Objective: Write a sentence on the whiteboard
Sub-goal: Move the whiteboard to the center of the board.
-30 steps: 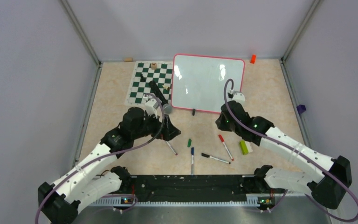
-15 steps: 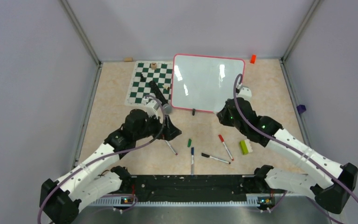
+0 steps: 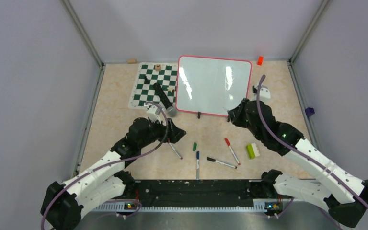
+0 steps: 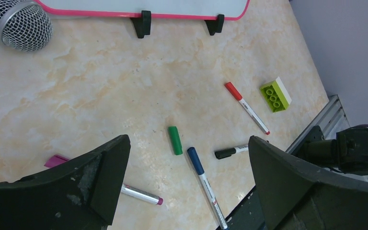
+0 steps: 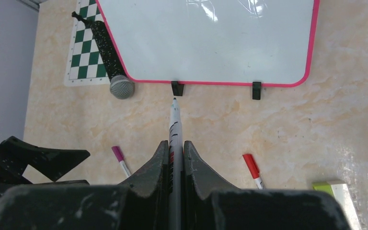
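The whiteboard (image 3: 214,85) stands at the back centre on two black feet, and its pink-framed face (image 5: 206,38) is blank white with glare; no sentence shows on it. My right gripper (image 5: 174,143) is shut on an uncapped marker (image 5: 175,122) whose green tip points at the board's left foot, short of the near edge. From above, the right gripper (image 3: 233,111) hangs off the board's near right corner. My left gripper (image 4: 188,142) is open and holds nothing, hovering over the loose pens, and it shows left of them from above (image 3: 175,132). A green cap (image 4: 175,140) lies below it.
Blue (image 4: 203,179), black (image 4: 230,152), red (image 4: 247,108) and purple (image 4: 141,195) markers lie on the table near the front. A green-and-white brick (image 3: 251,151) sits to their right. A microphone (image 3: 165,101) lies across the chess mat (image 3: 146,88), left of the board. An orange block (image 3: 260,60) rests at the back.
My right arm has risen, still gripping the marker. My left arm has eased a little toward the near edge, jaws still wide.
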Tool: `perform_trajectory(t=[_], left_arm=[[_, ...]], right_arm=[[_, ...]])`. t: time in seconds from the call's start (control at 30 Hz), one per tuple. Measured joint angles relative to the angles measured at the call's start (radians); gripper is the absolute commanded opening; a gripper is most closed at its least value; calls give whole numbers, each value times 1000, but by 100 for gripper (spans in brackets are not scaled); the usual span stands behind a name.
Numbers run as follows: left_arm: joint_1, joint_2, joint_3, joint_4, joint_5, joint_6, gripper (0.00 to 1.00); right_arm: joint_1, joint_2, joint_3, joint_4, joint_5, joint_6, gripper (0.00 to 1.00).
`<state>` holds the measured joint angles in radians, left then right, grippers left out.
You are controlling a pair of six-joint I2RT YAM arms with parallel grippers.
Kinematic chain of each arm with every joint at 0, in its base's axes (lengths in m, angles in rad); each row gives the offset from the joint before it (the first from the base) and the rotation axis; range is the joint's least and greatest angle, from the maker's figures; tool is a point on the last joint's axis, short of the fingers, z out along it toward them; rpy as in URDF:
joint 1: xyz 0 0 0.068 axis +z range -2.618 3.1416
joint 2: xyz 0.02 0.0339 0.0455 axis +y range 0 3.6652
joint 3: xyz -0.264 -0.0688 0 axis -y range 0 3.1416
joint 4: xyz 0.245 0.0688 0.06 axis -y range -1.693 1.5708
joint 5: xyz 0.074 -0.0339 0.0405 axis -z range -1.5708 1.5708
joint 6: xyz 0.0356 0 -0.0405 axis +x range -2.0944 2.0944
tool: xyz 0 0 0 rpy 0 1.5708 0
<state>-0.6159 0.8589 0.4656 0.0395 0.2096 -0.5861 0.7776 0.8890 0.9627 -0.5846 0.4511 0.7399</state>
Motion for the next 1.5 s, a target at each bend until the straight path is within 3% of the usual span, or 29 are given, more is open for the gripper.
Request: perform_trajectory(t=[0.3, 0.53, 0.87, 1.17, 1.27, 1.5], left_arm=[[0, -8, -35, 74, -36, -6, 98], [23, 57, -41, 99, -33, 16, 97], [234, 202, -41, 290, 109, -35, 97], [339, 340, 63, 356, 228, -13, 99], [341, 388, 130, 350, 250, 21, 93], [350, 480, 204, 361, 320, 59, 99]], right_arm=[[0, 29, 8, 46, 32, 28, 0], [0, 44, -105, 230, 44, -39, 0], [0, -131, -380, 470, 45, -109, 0], [0, -138, -376, 439, 109, -156, 0], [0, -131, -344, 392, 108, -179, 0], [0, -168, -319, 310, 103, -198, 0]])
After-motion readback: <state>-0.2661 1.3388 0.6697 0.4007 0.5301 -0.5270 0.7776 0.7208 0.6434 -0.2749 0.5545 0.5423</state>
